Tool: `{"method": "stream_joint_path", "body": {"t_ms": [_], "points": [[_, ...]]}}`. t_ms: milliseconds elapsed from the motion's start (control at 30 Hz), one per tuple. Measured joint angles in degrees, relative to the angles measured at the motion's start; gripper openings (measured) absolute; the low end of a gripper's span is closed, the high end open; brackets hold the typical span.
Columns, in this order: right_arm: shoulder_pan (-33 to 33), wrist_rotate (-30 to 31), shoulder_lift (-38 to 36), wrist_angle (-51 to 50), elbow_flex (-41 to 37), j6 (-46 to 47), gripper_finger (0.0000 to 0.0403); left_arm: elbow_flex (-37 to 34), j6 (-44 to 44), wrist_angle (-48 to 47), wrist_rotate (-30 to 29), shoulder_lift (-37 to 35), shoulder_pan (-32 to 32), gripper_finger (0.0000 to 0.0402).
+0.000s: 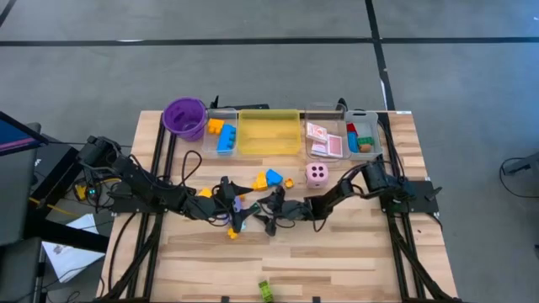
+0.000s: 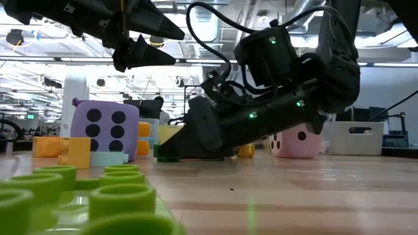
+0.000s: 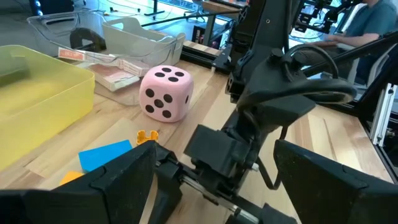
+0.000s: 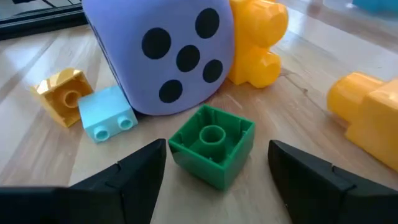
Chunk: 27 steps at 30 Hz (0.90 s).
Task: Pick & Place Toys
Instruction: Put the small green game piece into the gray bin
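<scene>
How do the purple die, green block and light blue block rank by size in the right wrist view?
1. Purple die, clearly largest.
2. Green block.
3. Light blue block, though the green one sits nearer the camera, so that gap is unsure.

Along the table's (image 1: 337, 252) far edge stood, left to right, a cup (image 1: 184, 117), a tray with blocks (image 1: 223, 135), an open tray (image 1: 269, 133), a tray with playing cards (image 1: 323, 140) and a tray of more blocks (image 1: 361, 137). Nearer lay a dotted die (image 1: 317, 175), left of it a cluster of blocks (image 1: 268, 178). Between the right gripper's (image 4: 214, 171) spread fingers sat one block (image 4: 212, 145), another die (image 4: 166, 53) just behind. Alone at the near edge lay a block (image 1: 265, 291).
</scene>
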Motion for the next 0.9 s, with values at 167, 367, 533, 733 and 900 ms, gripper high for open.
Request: {"method": "stream_joint_path", "body": {"t_ms": [167,367,533,733,900], "points": [[0.0,0.12,-0.02,-3.85,2.16,0.27,0.0276,0.0,0.0,0.0,-0.02,0.0,0.0,0.0317],[-0.02,0.03,0.0,-5.55,3.38,0.67,0.0276,0.0,-0.02,0.0,-0.04,0.0,0.0,0.0317],[-0.49,1.4,-0.24,-8.47,3.81,5.29,0.0275,0.0,-0.02,0.0,-0.04,-0.02,0.0,0.0317],[-1.03,1.49,-0.38,-11.04,3.79,9.11,0.0241,0.0,-0.02,0.0,-0.04,-0.02,0.0,0.0317],[-0.4,2.36,-0.24,-11.3,3.67,9.12,0.0159,0.0,-0.02,0.0,-0.05,-0.02,0.0,0.0317]]}}
